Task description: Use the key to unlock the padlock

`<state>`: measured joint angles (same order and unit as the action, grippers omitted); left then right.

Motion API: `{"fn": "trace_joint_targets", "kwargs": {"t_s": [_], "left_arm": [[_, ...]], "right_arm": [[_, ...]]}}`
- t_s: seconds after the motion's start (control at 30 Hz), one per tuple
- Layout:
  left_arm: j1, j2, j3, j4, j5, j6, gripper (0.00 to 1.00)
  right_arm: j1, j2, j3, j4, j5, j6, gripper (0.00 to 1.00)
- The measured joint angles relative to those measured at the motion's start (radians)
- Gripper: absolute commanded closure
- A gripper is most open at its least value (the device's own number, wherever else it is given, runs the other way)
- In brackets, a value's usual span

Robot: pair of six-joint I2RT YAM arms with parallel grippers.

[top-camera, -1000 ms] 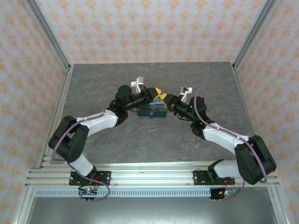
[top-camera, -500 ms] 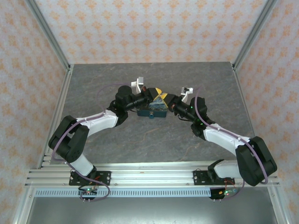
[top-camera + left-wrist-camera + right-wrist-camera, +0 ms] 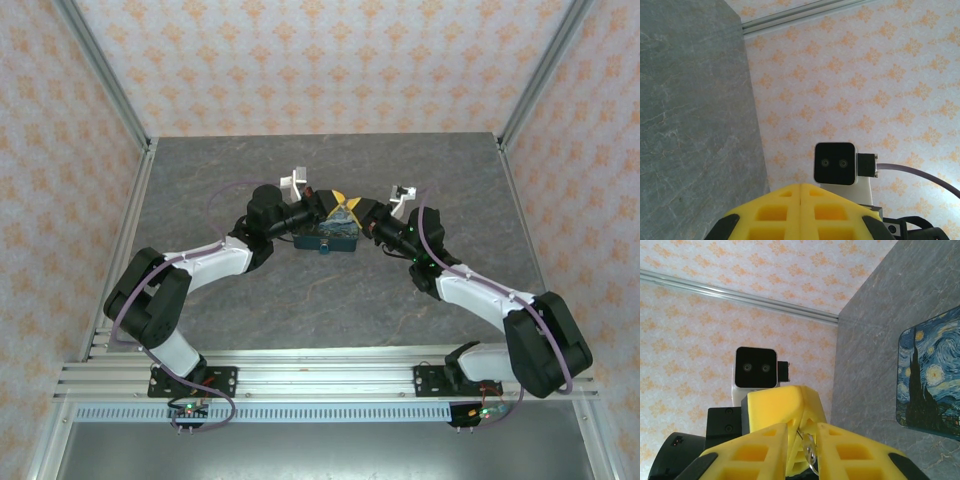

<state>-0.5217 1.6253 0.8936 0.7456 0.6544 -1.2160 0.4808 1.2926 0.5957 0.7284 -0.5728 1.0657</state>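
Observation:
Over the Starry Night box [image 3: 330, 236] my two grippers meet tip to tip. The left gripper [image 3: 328, 205] is shut, its yellow fingers [image 3: 800, 210] pressed together. In the right wrist view the left gripper [image 3: 790, 402] pinches the thin metal key [image 3: 810, 450] at its tip, with the key's ring hanging down. My right gripper [image 3: 802, 432] is open a little, one finger on each side of that ring. A small teal padlock [image 3: 325, 249] sits at the box's near edge, below both grippers.
The box [image 3: 932, 385] lies on the grey stone-patterned table [image 3: 330, 300], with bare surface all around it. Patterned walls and metal posts [image 3: 105, 75] close in the table on three sides. Each wrist camera faces the other arm's camera housing [image 3: 835, 162].
The right gripper's jaws have parted from shut to slightly open around the key ring. The left gripper has stayed shut, and both arms have barely moved.

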Motion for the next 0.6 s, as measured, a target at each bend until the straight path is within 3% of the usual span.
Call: {"fn": "trace_joint_targets", "kwargs": {"t_s": [0.4,0.6], "left_arm": [[-0.002,0.000,0.000,0.000,0.000,-0.014,1.00],[-0.002,0.000,0.000,0.000,-0.008,-0.014,1.00]], "right_arm": [[0.000,0.021,0.000,0.007,-0.031,0.001,0.85],[-0.002,0.022,0.000,0.012,-0.030,0.006,1.00]]}}
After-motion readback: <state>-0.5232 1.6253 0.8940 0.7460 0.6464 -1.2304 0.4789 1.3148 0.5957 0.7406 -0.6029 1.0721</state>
